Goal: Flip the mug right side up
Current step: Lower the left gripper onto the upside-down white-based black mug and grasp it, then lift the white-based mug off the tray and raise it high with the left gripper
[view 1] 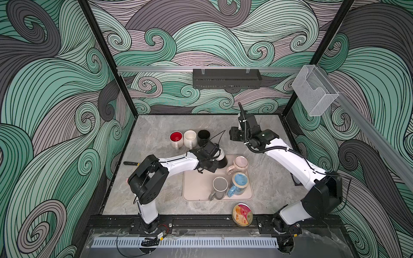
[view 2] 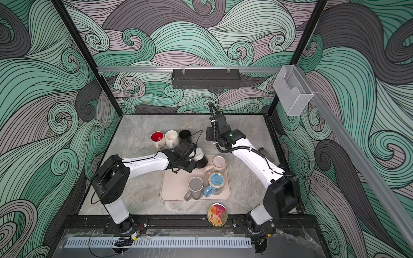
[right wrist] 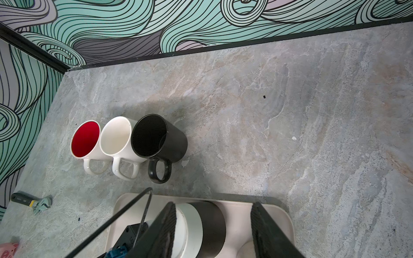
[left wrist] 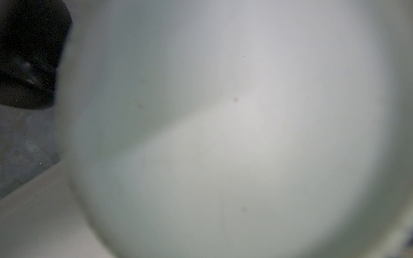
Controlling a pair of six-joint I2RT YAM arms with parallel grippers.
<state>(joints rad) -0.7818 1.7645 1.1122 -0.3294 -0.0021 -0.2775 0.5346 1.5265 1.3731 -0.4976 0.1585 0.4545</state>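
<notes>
**Grip made, flip not yet begun**

The two-tone black-and-white ceramic mug (view 1: 222, 161) stands at the middle of the far edge of the beige rounded tray (view 1: 194, 191), white end uppermost. We judge it not yet righted. The left gripper (view 1: 215, 156) is clenched against it. Its fingertips are hidden, so we cannot tell which part it pinches, and the left wrist view shows only blurred white.

Next, we think, comes a lift clear of the tray. A half turn of the wrist follows, kept away from the inverted pink mug (view 1: 240, 164) just beside.

The right gripper (right wrist: 213, 223) hangs released and empty above the tray.

The round printed tin (view 1: 242, 215) at the front edge carries lettering too small to read. No other writing shows.
</notes>
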